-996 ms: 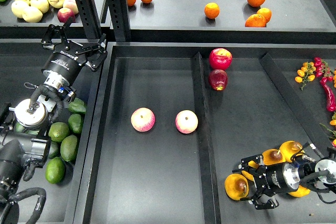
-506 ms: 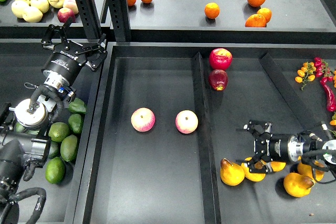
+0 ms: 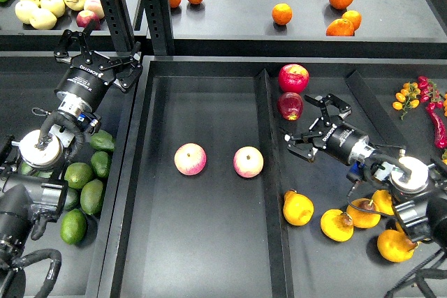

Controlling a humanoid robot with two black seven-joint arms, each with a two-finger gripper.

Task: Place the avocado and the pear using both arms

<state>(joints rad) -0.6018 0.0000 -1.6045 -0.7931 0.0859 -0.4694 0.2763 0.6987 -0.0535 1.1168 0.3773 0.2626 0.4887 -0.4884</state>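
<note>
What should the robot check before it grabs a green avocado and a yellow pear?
1. Left gripper open and empty: ok.
2. Right gripper open and empty: ok.
3. Avocados within view beside the left arm: ok, several lie in the left bin.
4. Pears free to grab: ok, several lie loose below the right gripper.
5. Left gripper over an avocado: not ok, it is raised well above them.
6. Middle tray has bare room beside the two apples: ok.
</note>
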